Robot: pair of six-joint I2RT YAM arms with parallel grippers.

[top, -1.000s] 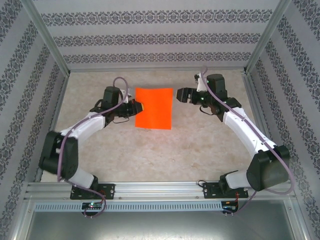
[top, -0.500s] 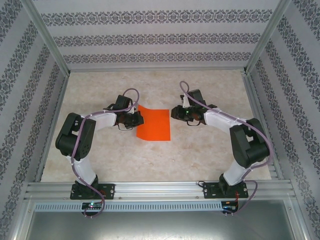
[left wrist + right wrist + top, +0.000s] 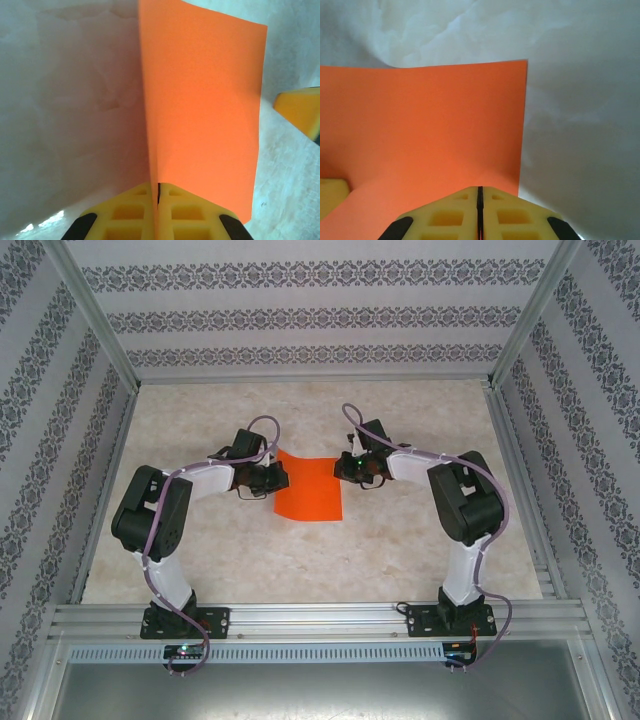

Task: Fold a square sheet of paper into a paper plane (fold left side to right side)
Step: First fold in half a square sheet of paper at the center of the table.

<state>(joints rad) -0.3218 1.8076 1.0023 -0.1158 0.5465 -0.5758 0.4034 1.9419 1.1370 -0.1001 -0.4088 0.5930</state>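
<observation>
A thin, plain sheet [image 3: 312,490] of bright orange paper, smooth and unmarked, with straight edges and sharp corners, was seen near the middle of a pale, marbled table [image 3: 420,540]. From above it was shown as a four-sided shape, slightly skewed. In the left wrist view the sheet [image 3: 200,100] was seen rising as a flat, matt panel with one long straight edge running away from the fingers. In the right wrist view the sheet [image 3: 430,125] was spread wide, its far corner square and crisp.

At the left edge of the sheet the left gripper [image 3: 276,478] was placed. Its yellow, ribbed plastic fingers [image 3: 130,215] were pressed together, and the paper's edge was clamped in the seam between them. At the right edge of the sheet the right gripper [image 3: 344,468] was set. Its yellow fingers [image 3: 445,217] were likewise closed tight, with their tips resting on top of the paper. A yellow fingertip [image 3: 300,107] of the right gripper was seen just beside the sheet's far edge.

Around the sheet, well apart from it, walls [image 3: 320,320] papered with grey floral bands were seen.
</observation>
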